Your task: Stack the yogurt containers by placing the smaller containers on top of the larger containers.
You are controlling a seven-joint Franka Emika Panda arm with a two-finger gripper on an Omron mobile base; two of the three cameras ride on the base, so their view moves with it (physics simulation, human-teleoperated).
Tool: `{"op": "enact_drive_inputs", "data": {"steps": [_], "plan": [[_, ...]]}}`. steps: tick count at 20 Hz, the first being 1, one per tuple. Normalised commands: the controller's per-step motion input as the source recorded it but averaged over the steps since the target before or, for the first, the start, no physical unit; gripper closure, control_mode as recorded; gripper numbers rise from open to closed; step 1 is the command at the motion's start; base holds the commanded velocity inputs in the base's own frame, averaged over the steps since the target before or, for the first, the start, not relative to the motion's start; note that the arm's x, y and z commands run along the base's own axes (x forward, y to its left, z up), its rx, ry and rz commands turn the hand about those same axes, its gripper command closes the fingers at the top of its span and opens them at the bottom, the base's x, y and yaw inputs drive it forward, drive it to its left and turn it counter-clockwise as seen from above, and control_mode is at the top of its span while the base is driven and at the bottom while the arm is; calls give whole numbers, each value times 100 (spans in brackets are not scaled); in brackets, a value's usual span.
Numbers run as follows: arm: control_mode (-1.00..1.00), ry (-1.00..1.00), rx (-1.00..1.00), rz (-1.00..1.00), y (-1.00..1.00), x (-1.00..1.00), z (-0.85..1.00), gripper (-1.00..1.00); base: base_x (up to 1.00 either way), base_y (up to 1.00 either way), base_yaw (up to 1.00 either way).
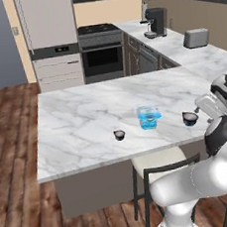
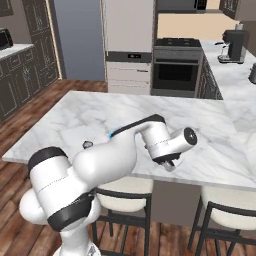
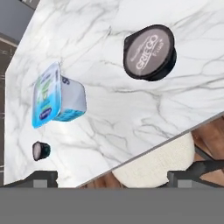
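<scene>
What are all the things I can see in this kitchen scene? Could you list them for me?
Yogurt tub: one, light blue, middle of the marble counter.
Yogurt cups: two, black with grey tops, smaller one left of the tub, larger one right of it.
Coffee machine: one, dark, back counter.
Toaster: one, silver, back counter.
Oven: one, black, far wall.
Stools: two, cream seats, under the counter's near edge.
Gripper: one, dark fingertips, open, above the counter edge.
</scene>
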Motion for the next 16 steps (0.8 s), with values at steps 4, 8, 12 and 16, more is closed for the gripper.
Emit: {"op": "enact_drive_inputs", "data": {"steps": [4,8,12,16], "plan": [[-100,0,3,0,-7,21,-17,-100,0,0,0],[-100,0,2,0,-12,20,-18,-100,0,0,0],[-100,0,1,0,-14,19,-16,-100,0,0,0],[-100,0,0,0,-13,21,-14,-100,0,0,0]]}}
